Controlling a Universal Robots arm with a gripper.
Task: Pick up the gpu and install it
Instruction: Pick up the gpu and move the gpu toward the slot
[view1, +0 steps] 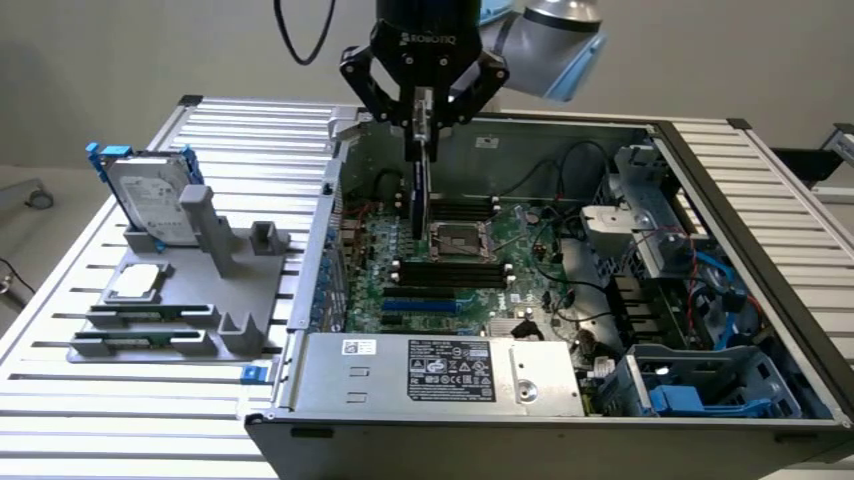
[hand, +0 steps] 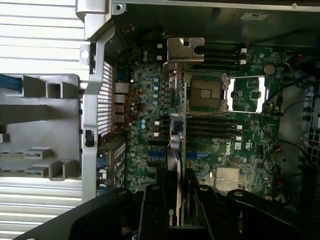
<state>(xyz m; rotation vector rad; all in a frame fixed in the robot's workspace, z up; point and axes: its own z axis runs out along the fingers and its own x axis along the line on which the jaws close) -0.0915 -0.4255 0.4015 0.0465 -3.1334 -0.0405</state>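
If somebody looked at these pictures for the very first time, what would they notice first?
Probably the black robot gripper, pinching a thin graphics card with a silver end bracket on edge above the green motherboard inside the open grey computer case. After that, the silver hard drive with a blue frame standing on edge in a grey holder on the exterior view's left.
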